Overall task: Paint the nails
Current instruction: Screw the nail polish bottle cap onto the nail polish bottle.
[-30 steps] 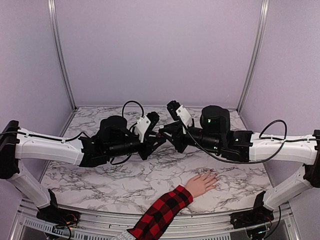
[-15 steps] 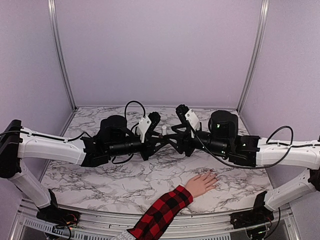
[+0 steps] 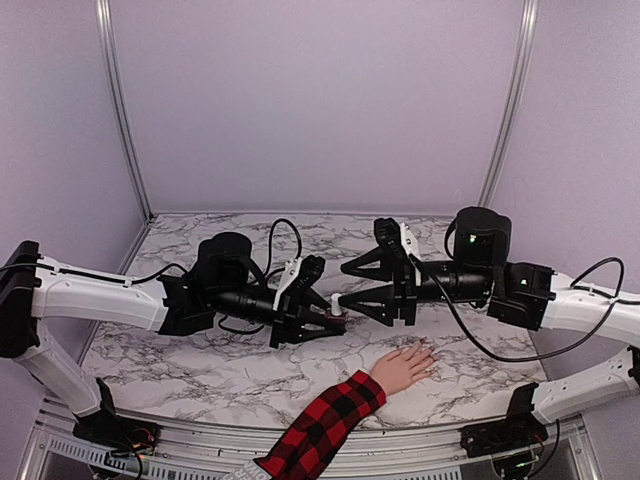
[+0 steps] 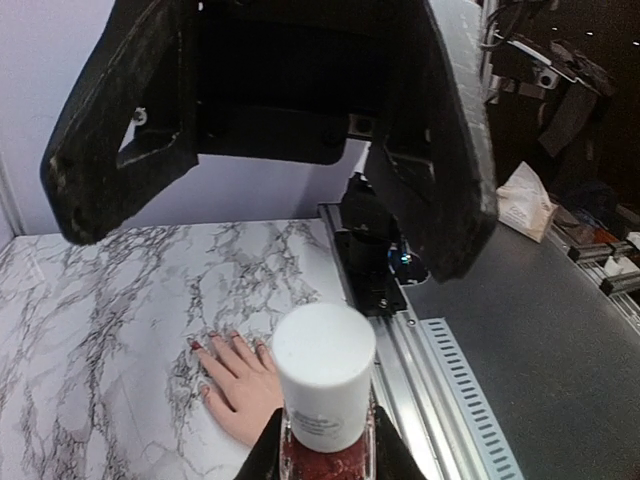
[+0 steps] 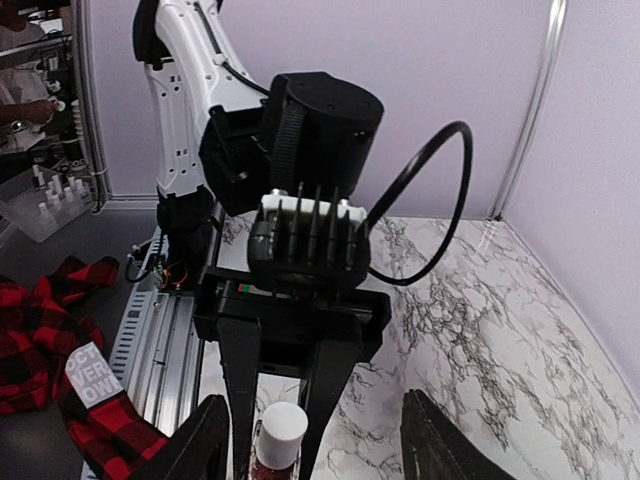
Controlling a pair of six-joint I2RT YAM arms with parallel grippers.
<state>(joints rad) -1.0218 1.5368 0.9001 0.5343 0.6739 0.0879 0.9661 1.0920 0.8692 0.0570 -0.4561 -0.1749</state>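
On the marble counter (image 3: 180,350), the right gripper (image 3: 343,284) has backed off to the right. Its fingers now stand apart and empty, where a second ago they were closed at the white cap (image 4: 323,375). The left gripper (image 3: 333,318) stays clamped on the polish bottle (image 4: 322,445), cap still on. The sleeved hand (image 3: 403,366) lies flat nearby. No brush is out, so its nails (image 4: 195,345) must wait, probably for a fresh grip on the cap.

White marble-patterned table (image 3: 250,370), lilac walls (image 3: 320,100), aluminium corner posts (image 3: 122,110), dark-red polish bottle (image 4: 325,400) with white cap.
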